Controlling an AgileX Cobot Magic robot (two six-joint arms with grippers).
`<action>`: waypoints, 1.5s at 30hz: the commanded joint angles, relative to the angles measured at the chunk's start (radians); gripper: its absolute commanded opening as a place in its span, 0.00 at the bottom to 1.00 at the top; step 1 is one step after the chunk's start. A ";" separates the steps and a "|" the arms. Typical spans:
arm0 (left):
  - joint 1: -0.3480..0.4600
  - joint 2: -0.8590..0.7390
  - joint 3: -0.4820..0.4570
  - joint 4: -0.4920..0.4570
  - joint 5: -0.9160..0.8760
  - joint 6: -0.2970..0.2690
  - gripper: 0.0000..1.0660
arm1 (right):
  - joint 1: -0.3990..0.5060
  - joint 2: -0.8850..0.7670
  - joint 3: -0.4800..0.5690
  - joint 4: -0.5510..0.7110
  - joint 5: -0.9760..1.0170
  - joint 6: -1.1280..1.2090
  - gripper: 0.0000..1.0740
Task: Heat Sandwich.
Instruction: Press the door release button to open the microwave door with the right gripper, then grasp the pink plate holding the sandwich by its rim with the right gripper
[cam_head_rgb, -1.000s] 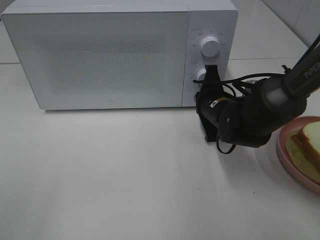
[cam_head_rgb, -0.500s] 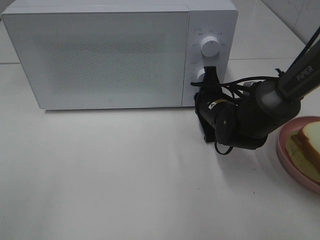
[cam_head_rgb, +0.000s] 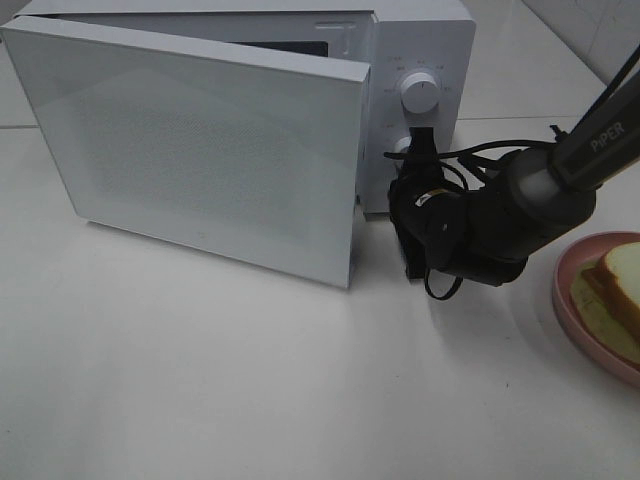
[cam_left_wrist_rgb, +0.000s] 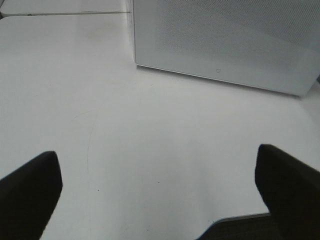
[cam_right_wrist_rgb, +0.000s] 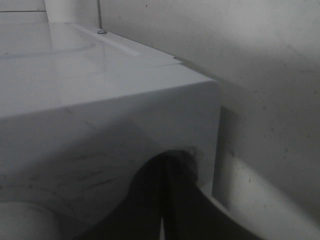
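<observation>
The sandwich (cam_head_rgb: 622, 285) sits on the pink plate (cam_head_rgb: 580, 325) at the 3 o'clock edge of the table (cam_head_rgb: 250, 380). It lies at 4 o'clock from the right tool (cam_head_rgb: 419, 145), which is pinched shut at the microwave (cam_head_rgb: 425, 40) beside its ajar door (cam_head_rgb: 200, 150). That arm looks nearer; the left tool (cam_left_wrist_rgb: 159, 182) gapes wide, empty.

Sandwich (cam_head_rgb: 622, 285) on plate (cam_head_rgb: 563, 300), right of microwave (cam_head_rgb: 440, 50)
</observation>
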 joint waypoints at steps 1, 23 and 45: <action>0.005 -0.021 0.001 -0.010 -0.008 -0.001 0.92 | -0.048 -0.010 -0.075 -0.026 -0.232 -0.023 0.00; 0.005 -0.021 0.001 -0.010 -0.008 0.000 0.92 | 0.014 -0.071 0.059 -0.021 -0.062 0.023 0.00; 0.005 -0.021 0.001 -0.010 -0.008 0.000 0.92 | 0.021 -0.297 0.273 -0.153 0.161 -0.006 0.00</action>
